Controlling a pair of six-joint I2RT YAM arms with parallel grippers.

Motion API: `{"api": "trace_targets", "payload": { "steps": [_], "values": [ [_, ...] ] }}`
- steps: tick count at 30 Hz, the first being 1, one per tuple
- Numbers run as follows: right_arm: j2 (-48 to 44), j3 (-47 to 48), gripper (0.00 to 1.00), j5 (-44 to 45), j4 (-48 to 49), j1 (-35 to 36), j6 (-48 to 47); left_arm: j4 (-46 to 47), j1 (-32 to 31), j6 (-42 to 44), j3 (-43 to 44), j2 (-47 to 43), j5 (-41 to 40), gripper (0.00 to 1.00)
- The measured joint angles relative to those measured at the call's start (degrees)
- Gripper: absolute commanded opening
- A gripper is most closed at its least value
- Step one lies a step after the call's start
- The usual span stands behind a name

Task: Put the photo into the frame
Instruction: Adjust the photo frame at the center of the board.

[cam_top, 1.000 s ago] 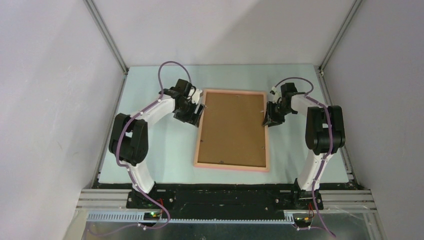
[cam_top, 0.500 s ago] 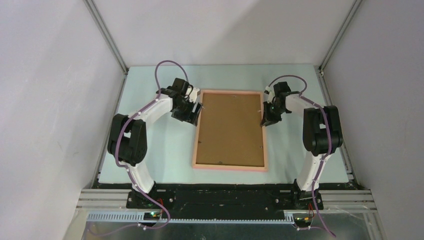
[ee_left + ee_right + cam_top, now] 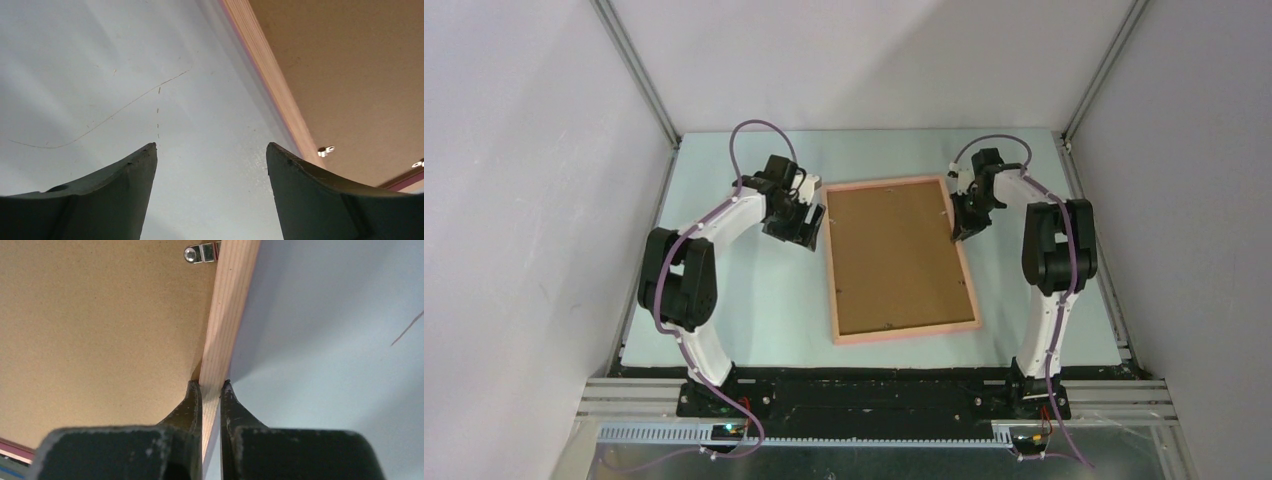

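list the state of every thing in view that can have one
frame: back side up on the table, skewed
backing board: seated in the frame
metal clip: turned over the board's edge
photo: not visible
left gripper: open, over bare table beside the frame
right gripper: shut on the frame's right rail

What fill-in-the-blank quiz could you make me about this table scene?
1. The tool pinching the frame by its rail belongs to the ___ arm.
2. The left tool hovers over the bare table beside the frame, its jaws ___.
3. The frame lies face down, so its ___ backing board faces up.

Missing words: right; open; brown.
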Motion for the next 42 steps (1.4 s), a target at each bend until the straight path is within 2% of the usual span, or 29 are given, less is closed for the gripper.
{"api": "trace_targets", "payload": {
  "steps": [13,24,30,36,42],
  "values": [
    [11.0,18.8,0.0,-0.7,-12.1,0.7,-20.4,0.0,1.8,5.2,0.0,0.0,-1.0,0.92],
    [18.6,32.7,0.0,0.3,-20.9,5.9,-38.6,0.0,2.0,6.4,4.1,2.4,-1.6,0.96],
    [21.7,38.2,0.0,0.5,-23.7,9.1,-43.0,-0.1,2.1,6.3,7.2,6.5,0.7,0.99],
    [23.6,41.7,0.0,1.8,-24.9,12.8,-44.7,-0.1,2.1,4.9,10.4,10.6,4.4,1.0],
    [26.0,46.0,0.0,2.2,-25.8,15.7,-45.4,-0.3,2.1,3.8,10.6,11.1,5.8,0.98]
  ]
}}
